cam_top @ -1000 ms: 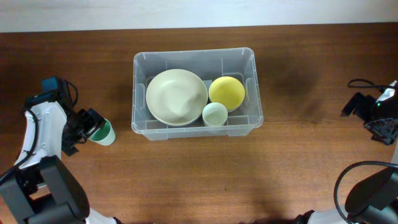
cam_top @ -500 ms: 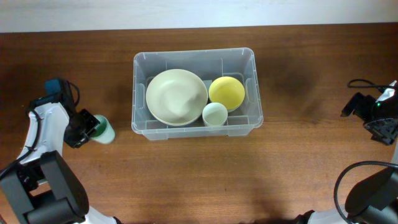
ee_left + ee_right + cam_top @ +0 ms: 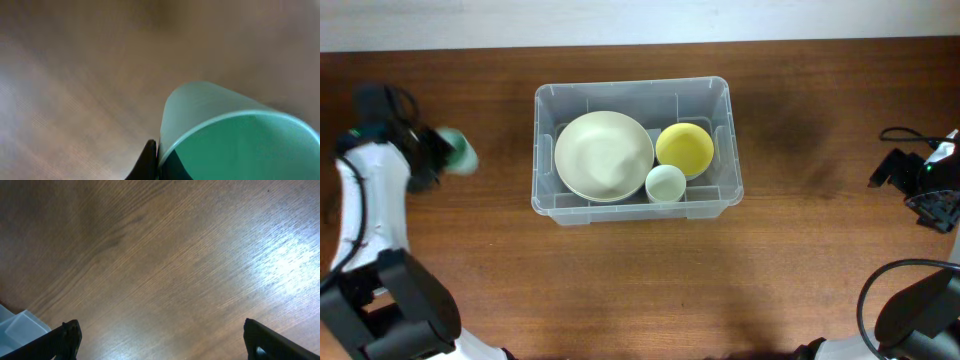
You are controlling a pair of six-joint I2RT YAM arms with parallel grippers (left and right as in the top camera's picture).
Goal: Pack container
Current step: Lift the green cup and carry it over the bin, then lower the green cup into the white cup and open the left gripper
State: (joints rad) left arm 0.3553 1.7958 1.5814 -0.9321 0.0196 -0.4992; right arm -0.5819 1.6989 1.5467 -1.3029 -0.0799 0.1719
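Note:
The container (image 3: 728,150), a clear plastic bin, stands at mid-table and holds a cream bowl (image 3: 604,155), a yellow bowl (image 3: 684,146) and a small pale cup (image 3: 666,183). To its left, my left gripper (image 3: 430,156) appears blurred and is shut on a green cup (image 3: 459,153). In the left wrist view the green cup (image 3: 235,135) fills the lower right, with one dark finger (image 3: 148,162) pressed against its wall just below the rim. My right gripper (image 3: 892,170) is at the far right edge. Its jaws (image 3: 162,335) are open over bare wood.
A corner of the bin (image 3: 17,327) shows at the lower left of the right wrist view. Black cables (image 3: 905,133) lie by the right arm. The brown wooden table (image 3: 620,290) ends at a pale wall along the top.
My left gripper closed on the green cup, then carried it up and away from the front-left table area toward the far left. The right arm has not moved.

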